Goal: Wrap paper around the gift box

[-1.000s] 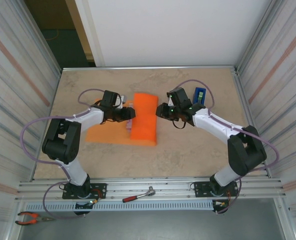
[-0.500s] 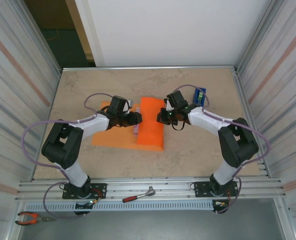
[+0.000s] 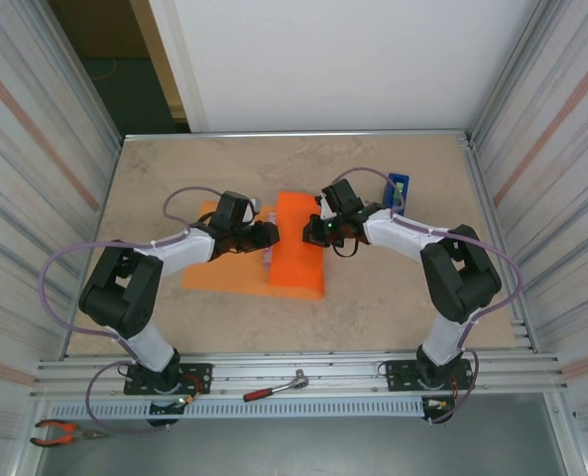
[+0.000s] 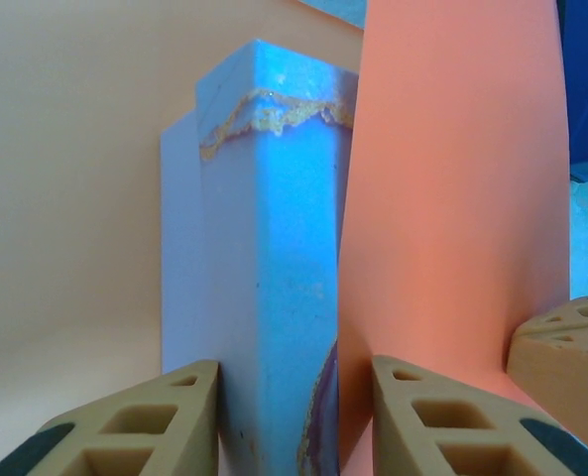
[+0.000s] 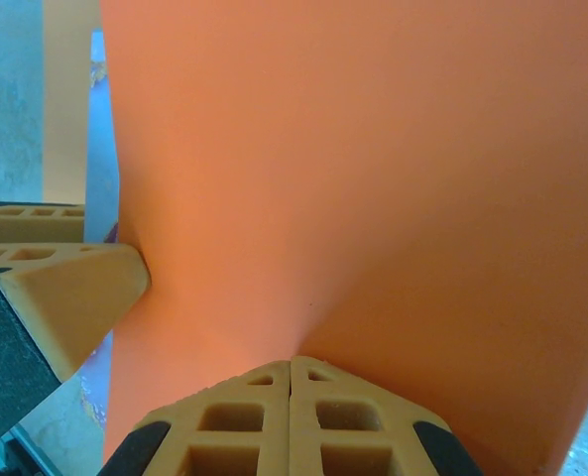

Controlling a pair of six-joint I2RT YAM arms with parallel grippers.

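Note:
The orange paper [image 3: 298, 248] lies on the table, with one half folded up and over the gift box. A lilac-blue corner of the gift box [image 3: 267, 260] peeps out at the fold's left edge. My left gripper [image 3: 266, 236] reaches in from the left. In the left wrist view its jaws [image 4: 294, 397] are closed round the blue box [image 4: 274, 248] and the paper flap [image 4: 452, 198] lying against it. My right gripper [image 3: 313, 233] comes from the right. It is shut, with its joined tips [image 5: 292, 362] pressed into the paper [image 5: 353, 178], which creases there.
A blue tape dispenser [image 3: 399, 188] stands behind the right arm near the back right. A red-handled wrench [image 3: 274, 389] and pliers [image 3: 60, 432] lie on the front rail. Metal walls close in the table [image 3: 393, 297] on both sides.
The right gripper has closed and moved left onto the folded paper. The left gripper, box and paper have shifted a little to the right.

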